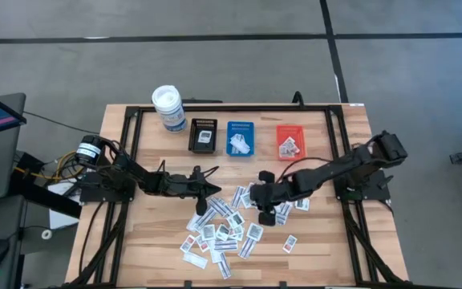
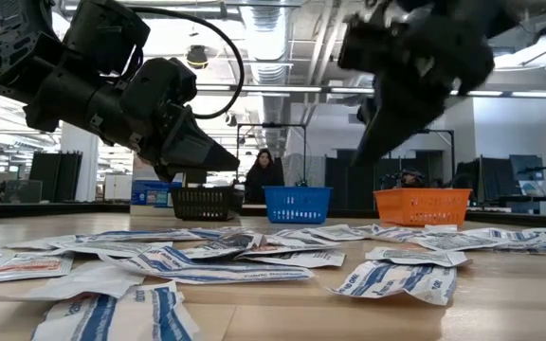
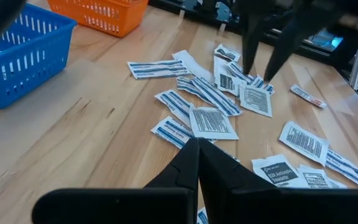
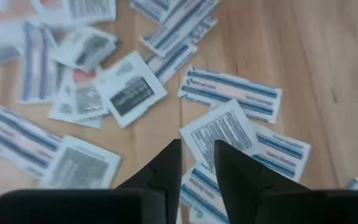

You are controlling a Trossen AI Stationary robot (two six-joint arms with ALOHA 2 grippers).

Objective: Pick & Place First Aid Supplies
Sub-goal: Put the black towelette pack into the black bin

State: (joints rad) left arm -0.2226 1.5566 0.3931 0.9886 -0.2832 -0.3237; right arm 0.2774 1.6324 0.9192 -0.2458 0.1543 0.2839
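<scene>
The first aid supplies (image 1: 223,229) are small flat white packets strewn over the middle and near part of the wooden table; they also show in the left wrist view (image 3: 213,121) and the right wrist view (image 4: 219,134). My right gripper (image 1: 268,210) hangs above the right end of the heap, slanting down. Its fingers stand a little open (image 4: 197,149) with nothing between them, clear of the packets. My left gripper (image 1: 213,189) is held nearly level just left of the heap, shut (image 3: 197,146) and empty, above the table (image 2: 230,161).
Three small trays stand in a row at the far side: black (image 1: 203,136), blue (image 1: 241,138) and orange (image 1: 289,140), each with packets inside. A white round canister (image 1: 168,108) stands at the far left. Bare wood lies between the trays and the heap.
</scene>
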